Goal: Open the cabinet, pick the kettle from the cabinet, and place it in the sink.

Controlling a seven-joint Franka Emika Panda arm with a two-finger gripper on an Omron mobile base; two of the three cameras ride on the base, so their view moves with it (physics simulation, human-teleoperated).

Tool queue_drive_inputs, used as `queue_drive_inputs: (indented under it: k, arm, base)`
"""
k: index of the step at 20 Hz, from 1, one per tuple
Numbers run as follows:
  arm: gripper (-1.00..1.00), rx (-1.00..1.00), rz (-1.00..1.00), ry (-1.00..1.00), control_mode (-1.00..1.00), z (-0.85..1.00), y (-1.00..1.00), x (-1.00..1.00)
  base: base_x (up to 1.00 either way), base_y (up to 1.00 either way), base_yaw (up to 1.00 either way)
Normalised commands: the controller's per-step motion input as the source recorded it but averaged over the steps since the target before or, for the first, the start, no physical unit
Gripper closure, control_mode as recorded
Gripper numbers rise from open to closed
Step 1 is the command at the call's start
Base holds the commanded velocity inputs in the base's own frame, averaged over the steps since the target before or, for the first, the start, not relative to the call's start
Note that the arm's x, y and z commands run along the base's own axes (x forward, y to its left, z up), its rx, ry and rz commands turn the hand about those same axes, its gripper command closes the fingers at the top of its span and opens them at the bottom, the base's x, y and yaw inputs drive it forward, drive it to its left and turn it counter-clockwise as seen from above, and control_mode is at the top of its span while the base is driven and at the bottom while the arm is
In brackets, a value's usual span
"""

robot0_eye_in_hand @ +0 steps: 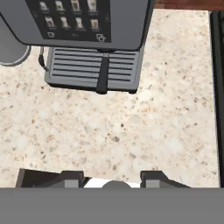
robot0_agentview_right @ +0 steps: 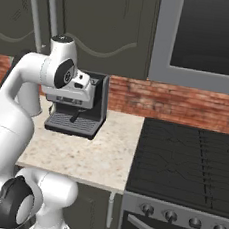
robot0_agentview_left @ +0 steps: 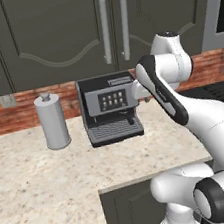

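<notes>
The white arm with dark joints (robot0_agentview_left: 196, 122) rises from the base and bends forward over the speckled beige stone counter (robot0_agentview_left: 49, 188). From the hand's camera, the gripper (robot0_eye_in_hand: 113, 180) hangs above bare counter, its two dark finger tips (robot0_eye_in_hand: 72, 178) standing apart with nothing between them; they are released and hold nothing.

Just beyond the hand on the counter stands a grey and black coffee machine (robot0_agentview_left: 109, 108) with a small touch screen of drink icons on its front and a slotted metal drip tray (robot0_eye_in_hand: 93, 70) at its foot. To the left of the machine, apart from it, stands a tall grey metal cylinder with a small knob on top (robot0_agentview_left: 52, 121). To the right, the counter ends at a black gas stove with dark grates and a row of round knobs (robot0_agentview_right: 190, 170).

Behind the counter runs a red brick wall strip (robot0_agentview_right: 188, 105). Above it hangs the dark grey-green wall cabinet with arched-panel doors (robot0_agentview_left: 57, 31), its long vertical silver bar handles (robot0_agentview_left: 104, 26) side by side; the doors are closed. A grey-framed dark panel (robot0_agentview_right: 211, 37) sits above the stove, to the right of the cabinet.
</notes>
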Motion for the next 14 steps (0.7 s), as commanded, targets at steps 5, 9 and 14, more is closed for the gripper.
queue_drive_inputs:
  k: [5, 9, 14]
  arm:
    - [-1.0, 0.0, 0.0, 0.0, -1.0, 0.0, 0.0, -0.02]
    - [-1.0, -0.04, 0.05, -0.05, -1.0, 0.0, 0.01, -0.1]
    - [-1.0, 0.0, 0.02, -0.26, -1.0, 0.01, 0.01, -0.25]
  base:
    - [0.0, 0.0, 0.0]
    - [0.0, 0.0, 0.0]
    - [0.0, 0.0, 0.0]
